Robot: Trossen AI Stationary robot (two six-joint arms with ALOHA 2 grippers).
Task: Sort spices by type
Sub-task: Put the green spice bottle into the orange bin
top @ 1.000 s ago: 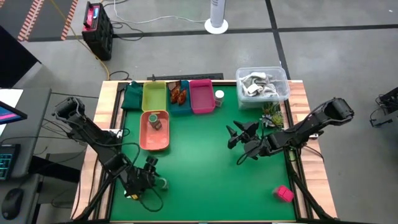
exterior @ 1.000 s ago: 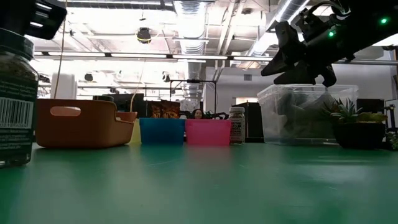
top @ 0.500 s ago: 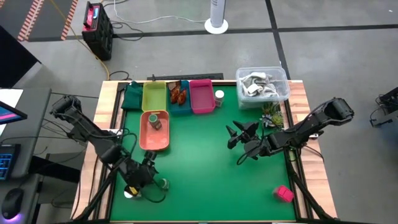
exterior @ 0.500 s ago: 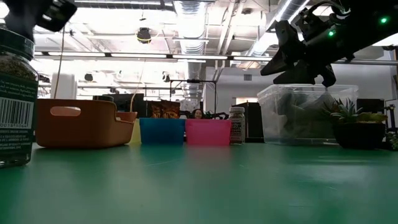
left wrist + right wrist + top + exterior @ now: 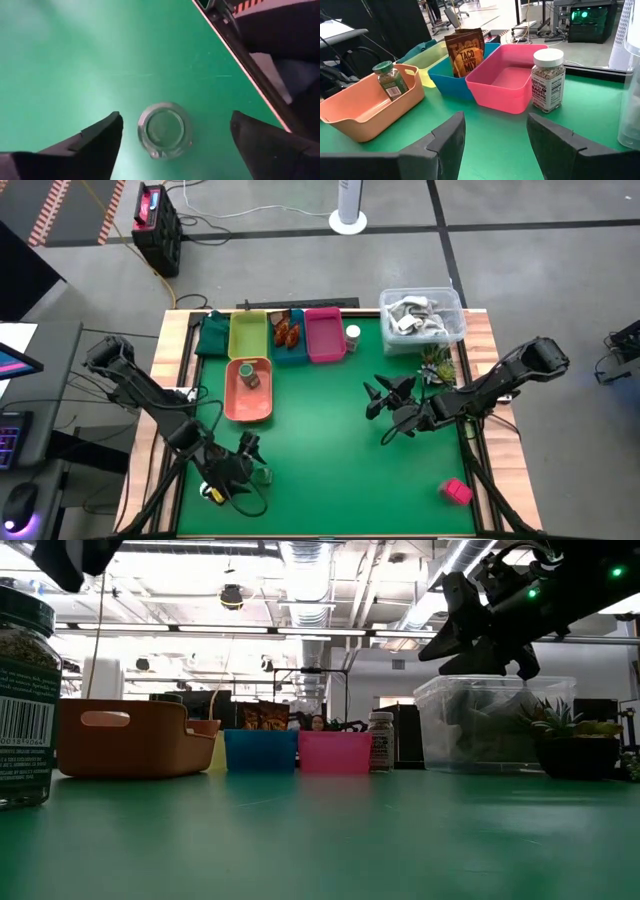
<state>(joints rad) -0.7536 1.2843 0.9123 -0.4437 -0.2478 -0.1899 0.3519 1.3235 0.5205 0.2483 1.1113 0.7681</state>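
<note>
Two dark jointed arms, black cables, wedge-shaped matte black pincer fingers [image 5: 95,142].

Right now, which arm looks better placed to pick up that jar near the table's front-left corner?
The left. Its open left gripper hangs straight over the jar, fingers either side. The right gripper waits mid-table, far from it.

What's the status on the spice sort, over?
Left gripper open above a jar near table's front-left. Right gripper open, idle mid-table. Pink box unsorted. Nothing blocking.

pink tray [image 5: 502,82], orange tray [image 5: 355,112], green table [image 5: 330,420]
</note>
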